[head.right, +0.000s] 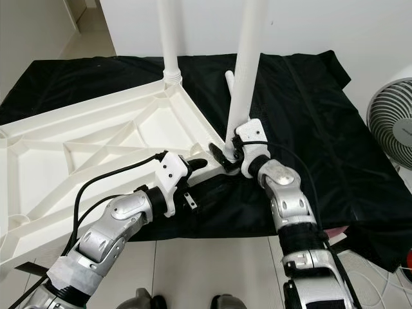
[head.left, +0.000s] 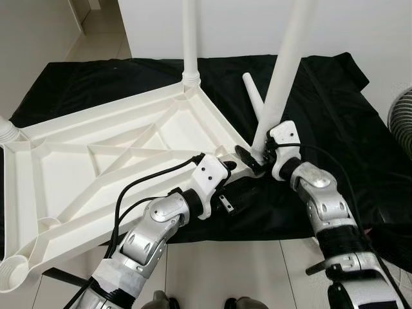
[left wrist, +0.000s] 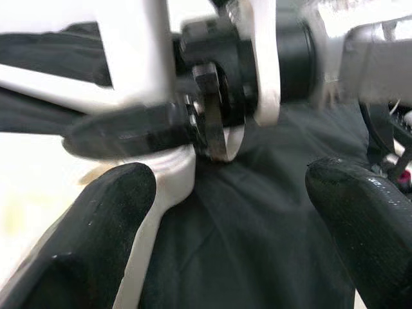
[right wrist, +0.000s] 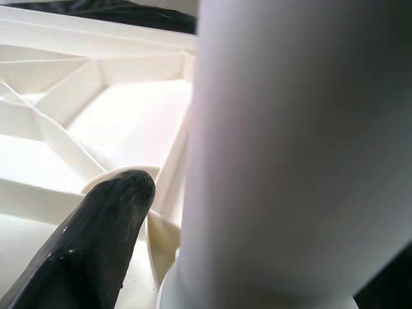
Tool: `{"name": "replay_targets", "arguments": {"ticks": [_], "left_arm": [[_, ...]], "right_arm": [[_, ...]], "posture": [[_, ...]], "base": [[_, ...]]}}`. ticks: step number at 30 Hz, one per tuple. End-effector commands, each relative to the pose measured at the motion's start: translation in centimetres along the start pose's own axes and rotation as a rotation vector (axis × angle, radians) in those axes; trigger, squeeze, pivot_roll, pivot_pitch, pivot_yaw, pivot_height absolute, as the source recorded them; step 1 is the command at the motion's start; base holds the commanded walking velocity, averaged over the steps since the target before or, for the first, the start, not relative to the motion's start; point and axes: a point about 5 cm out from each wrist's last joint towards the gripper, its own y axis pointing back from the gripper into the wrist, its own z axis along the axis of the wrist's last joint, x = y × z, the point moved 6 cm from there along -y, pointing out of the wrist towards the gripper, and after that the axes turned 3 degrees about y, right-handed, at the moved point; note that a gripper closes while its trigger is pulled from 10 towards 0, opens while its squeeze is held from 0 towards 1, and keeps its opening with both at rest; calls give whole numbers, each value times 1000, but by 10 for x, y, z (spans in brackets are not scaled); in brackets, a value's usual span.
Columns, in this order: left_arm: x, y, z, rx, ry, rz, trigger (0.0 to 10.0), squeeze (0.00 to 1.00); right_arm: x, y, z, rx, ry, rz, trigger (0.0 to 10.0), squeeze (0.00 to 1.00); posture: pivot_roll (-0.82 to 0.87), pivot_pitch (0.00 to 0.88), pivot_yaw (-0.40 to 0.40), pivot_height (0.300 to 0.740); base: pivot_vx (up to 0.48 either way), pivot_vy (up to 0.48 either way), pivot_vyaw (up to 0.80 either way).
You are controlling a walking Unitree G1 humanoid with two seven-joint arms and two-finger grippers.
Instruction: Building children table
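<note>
**A:** Where is the table, and how many parts do you count?

**B:** One white plastic tabletop (head.left: 122,161) lies upside down, its ribbed underside up, partly on a black cloth (head.left: 322,116) spread over a work table. I count four white legs. One upright leg (head.left: 190,38) stands in the far corner socket. A second leg (head.left: 283,77) leans over the near right corner. A third, loose leg (head.left: 253,96) lies on the cloth just behind that one. The top of a fourth leg (head.left: 8,129) shows at the tabletop's left corner.

**A:** Sockets?

**B:** An empty round socket (head.left: 13,270) sits at the near left corner. The far one holds the upright leg. The near right corner socket has the leaning leg's foot at it; I cannot tell how far in it sits.

**A:** And the grippers?

**B:** The right gripper (head.left: 254,158) is clamped on the foot of the leaning leg; its wrist view has one black finger (right wrist: 96,244) beside the leg's white tube. The left gripper (head.left: 225,168) is at the same corner, fingers (left wrist: 96,232) spread apart, one of them against the tabletop's edge, holding nothing.

**A:** Anything else?

**B:** A fan (head.right: 393,129) stands at the right, beside the cloth.
</note>
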Motion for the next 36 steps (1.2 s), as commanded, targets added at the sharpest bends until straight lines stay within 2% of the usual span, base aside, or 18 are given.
{"name": "replay_targets", "arguments": {"ticks": [1, 4, 5, 7, 8, 14, 22, 23, 24, 28, 31, 36], "left_arm": [[-1, 3, -10, 41, -6, -22, 10000, 0], [1, 5, -10, 45, -8, -19, 10000, 0], [1, 5, -10, 47, -9, -19, 10000, 0], [1, 6, -11, 47, -10, -19, 10000, 0], [1, 6, -11, 48, -10, -18, 10000, 0], [0, 5, -11, 45, -11, -18, 10000, 0], [-2, 3, -10, 42, -10, -30, 10000, 0], [-3, 2, -9, 42, -10, -33, 10000, 0], [-3, 2, -9, 41, -9, -35, 10000, 0], [-4, 2, -9, 37, -4, -38, 10000, 0], [-5, 1, -9, 34, 2, -34, 10000, 0], [-5, 1, -9, 35, 5, -31, 10000, 0]], "right_arm": [[4, -4, 1, -3, 37, 49, 10000, 0], [3, -6, 1, -5, 42, 73, 10000, 0], [1, -6, 1, -1, 43, 77, 3529, 0], [1, -7, 1, 0, 45, 80, 3529, 0], [0, -7, -1, 1, 40, 89, 0, 0], [2, -4, -11, 10, 7, 123, 0, 0], [2, 1, -19, 3, -100, 108, 0, 0], [1, 1, -20, 3, -109, 88, 1098, 0], [0, 0, -21, 4, -124, 63, 10000, 0], [0, -2, -24, 23, -130, 22, 10000, 0], [-1, -7, -40, 96, -195, -180, 10000, 0], [-2, -6, -46, 123, -207, -267, 10000, 0]], "posture": [[-120, 71, 43, 740], [-115, 63, 43, 740], [-115, 63, 43, 740], [-115, 63, 43, 740], [-111, 54, 40, 740], [-111, 54, 40, 740], [-120, 58, 44, 740], [-120, 58, 44, 740], [-120, 58, 44, 740], [-125, 61, 45, 740], [-127, 67, 41, 740], [-128, 73, 39, 740]], "base": [[0, 0, 0], [0, 0, 0], [0, 0, 0], [0, 0, 0], [0, 0, 0], [0, 0, 0], [0, 0, 0], [0, 0, 0], [0, 0, 0], [0, 0, 0], [0, 0, 0], [0, 0, 0]]}}
